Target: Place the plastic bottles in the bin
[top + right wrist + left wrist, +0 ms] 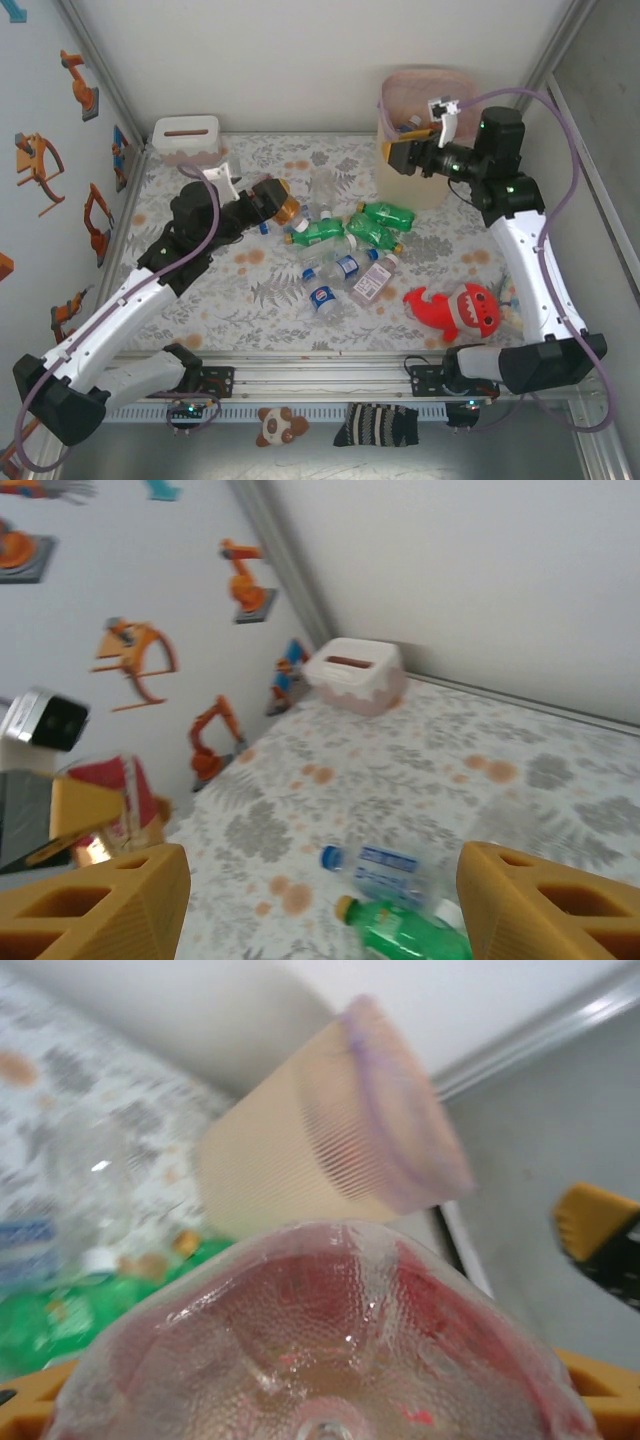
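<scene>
Two claws: left claw [281, 204] and right claw [398, 152] stand well apart, with loose bottles on the cloth between them and nearer the arm bases.
Edges: the back wall [300, 60] runs just beyond the right claw. The left wall [50, 120], with orange stickers, lies on the left claw's outer side. A metal rail [320, 375] closes the near edge.
Open room: bare flowered cloth [240, 295] spreads below the left claw and towards its outer side.
Left claw: half spread and clamped on the held bottle [320, 1350], a clear one with red on it. Its base faces the wrist camera, and an orange finger [25, 1400] shows at its side.
Right claw: released, with the fingers [550, 900] spread wide over the cloth. It sits at the bin's left side, and whether it touches cannot be told.
Bin [418, 140]: upright in the far right corner, right beside the right claw and well apart from the left claw.
Loose bottles: green bottles [385, 214] lie just right of the left claw. The blue-labelled bottles [340, 266] and a pink-labelled bottle [372, 282] lie nearer the bases.
White box [187, 140]: beyond the left claw, in the far left corner.
Red shark toy [455, 305]: on the cloth nearer the bases than the right claw.
</scene>
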